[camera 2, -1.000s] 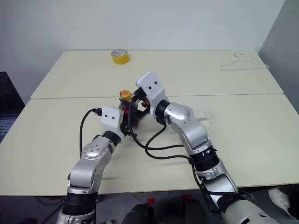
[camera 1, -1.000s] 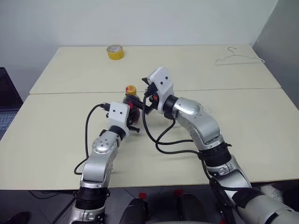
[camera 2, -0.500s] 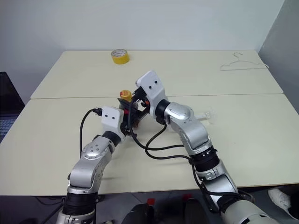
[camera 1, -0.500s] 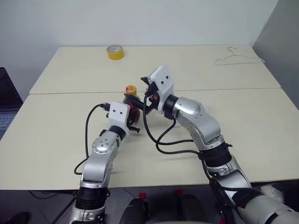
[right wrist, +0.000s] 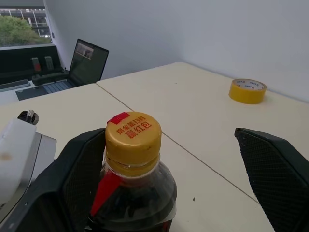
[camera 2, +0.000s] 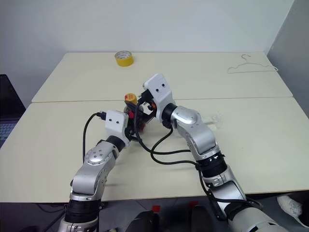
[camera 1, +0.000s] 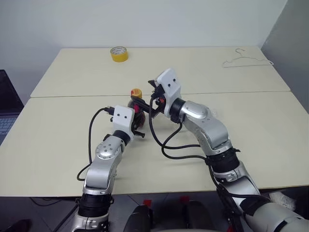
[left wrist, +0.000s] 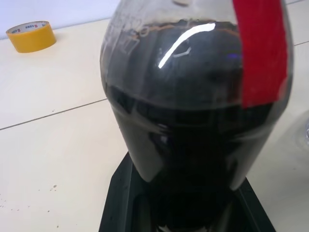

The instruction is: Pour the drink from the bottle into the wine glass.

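Both of the robot's arms reach forward over the worktop (camera 1: 58,140) and meet near its middle. The left claw (camera 1: 137,122) points level and ahead, its black fingers (left wrist: 120,193) clamped on the lower body of the bottle (left wrist: 195,96). The right claw (right wrist: 174,174) comes in higher, angled across toward the left arm, with its two black fingers (right wrist: 273,169) spread wide to either side of the bottle's yellow cap (right wrist: 133,137), one finger close against it, the other well apart.

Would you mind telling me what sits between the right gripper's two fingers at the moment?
The bottle's yellow cap sits between the open right gripper's fingers, close against one finger and well apart from the other, as the right wrist view shows.
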`<state>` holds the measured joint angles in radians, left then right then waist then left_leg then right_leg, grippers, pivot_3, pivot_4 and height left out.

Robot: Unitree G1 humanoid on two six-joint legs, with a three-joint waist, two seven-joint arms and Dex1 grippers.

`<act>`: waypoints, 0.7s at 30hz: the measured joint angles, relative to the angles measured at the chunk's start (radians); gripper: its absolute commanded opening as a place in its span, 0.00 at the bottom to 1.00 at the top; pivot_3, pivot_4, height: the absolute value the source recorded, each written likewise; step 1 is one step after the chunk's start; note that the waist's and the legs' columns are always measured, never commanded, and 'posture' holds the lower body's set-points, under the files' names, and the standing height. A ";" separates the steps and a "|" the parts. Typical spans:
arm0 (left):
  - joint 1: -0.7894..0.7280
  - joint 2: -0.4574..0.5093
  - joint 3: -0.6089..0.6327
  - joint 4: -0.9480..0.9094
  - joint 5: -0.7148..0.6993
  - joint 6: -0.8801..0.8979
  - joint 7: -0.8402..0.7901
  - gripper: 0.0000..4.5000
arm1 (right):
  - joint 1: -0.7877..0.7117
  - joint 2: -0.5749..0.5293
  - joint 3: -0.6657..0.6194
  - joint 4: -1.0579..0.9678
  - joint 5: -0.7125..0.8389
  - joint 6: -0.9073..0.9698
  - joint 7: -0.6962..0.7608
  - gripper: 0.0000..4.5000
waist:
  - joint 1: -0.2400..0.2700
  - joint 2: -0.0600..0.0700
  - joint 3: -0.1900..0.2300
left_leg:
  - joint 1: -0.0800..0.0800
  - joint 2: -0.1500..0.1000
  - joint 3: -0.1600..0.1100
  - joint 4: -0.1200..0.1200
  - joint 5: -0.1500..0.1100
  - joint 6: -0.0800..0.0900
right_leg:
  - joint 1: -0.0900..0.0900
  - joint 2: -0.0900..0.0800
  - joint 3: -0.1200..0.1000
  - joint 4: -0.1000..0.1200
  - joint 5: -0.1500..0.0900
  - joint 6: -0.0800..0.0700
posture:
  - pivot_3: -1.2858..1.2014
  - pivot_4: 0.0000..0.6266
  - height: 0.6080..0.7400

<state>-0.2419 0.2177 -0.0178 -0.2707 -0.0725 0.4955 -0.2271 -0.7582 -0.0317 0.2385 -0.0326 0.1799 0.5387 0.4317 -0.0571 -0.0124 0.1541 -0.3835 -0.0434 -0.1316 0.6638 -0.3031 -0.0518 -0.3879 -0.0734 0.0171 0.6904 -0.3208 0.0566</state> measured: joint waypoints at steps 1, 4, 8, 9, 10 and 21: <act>0.000 0.000 -0.003 0.000 0.000 0.000 -0.001 0.14 | 0.007 -0.006 -0.001 -0.014 0.002 0.008 0.001 1.00 | 0.000 0.000 0.000 | 0.000 0.000 0.000 0.000 0.000 0.000 | 0.000 0.000 0.000 0.000 0.000 0.000 | 0.52 0.24 1.00; 0.000 0.000 -0.011 0.000 0.000 0.000 -0.001 0.14 | 0.025 -0.024 -0.003 -0.048 0.008 0.025 0.003 1.00 | 0.000 0.000 0.000 | 0.000 0.000 0.000 0.000 0.000 0.000 | 0.000 0.000 0.000 0.000 0.000 0.000 | 0.52 0.24 1.00; 0.000 0.000 -0.014 0.000 0.000 0.000 0.001 0.14 | 0.045 -0.051 -0.012 -0.091 0.026 0.056 0.005 1.00 | 0.000 0.000 0.000 | 0.000 0.000 0.000 0.000 0.000 0.000 | 0.000 0.000 0.000 0.000 0.000 0.000 | 0.52 0.24 1.00; 0.000 0.000 -0.013 0.000 0.000 0.000 0.001 0.14 | 0.051 -0.061 -0.021 -0.099 0.030 0.062 0.004 1.00 | 0.000 0.000 0.000 | 0.000 0.000 0.000 0.000 0.000 0.000 | 0.000 0.000 0.000 0.000 0.000 0.000 | 0.52 0.24 1.00; 0.000 0.001 -0.010 0.000 0.000 0.000 0.001 0.14 | 0.054 -0.071 -0.032 -0.102 0.030 0.066 0.001 1.00 | 0.000 0.000 0.000 | 0.000 0.000 0.000 0.000 0.000 0.000 | 0.000 0.000 0.000 0.000 0.000 0.000 | 0.52 0.24 1.00; 0.001 0.002 0.003 0.000 0.000 0.000 -0.001 0.14 | 0.082 -0.166 -0.087 -0.148 0.070 0.126 0.034 1.00 | 0.001 0.000 0.000 | 0.000 0.000 0.000 0.000 0.000 0.000 | 0.000 0.000 0.000 0.000 0.000 0.000 | 0.52 0.24 1.00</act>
<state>-0.2413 0.2195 -0.0149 -0.2706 -0.0727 0.4955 -0.2279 -0.6757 -0.1972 0.1514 -0.1804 0.2494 0.6646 0.4662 -0.0563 -0.0124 0.1541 -0.3835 -0.0432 -0.1311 0.6635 -0.3032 -0.0517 -0.3877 -0.0733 0.0172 0.6902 -0.3208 0.0566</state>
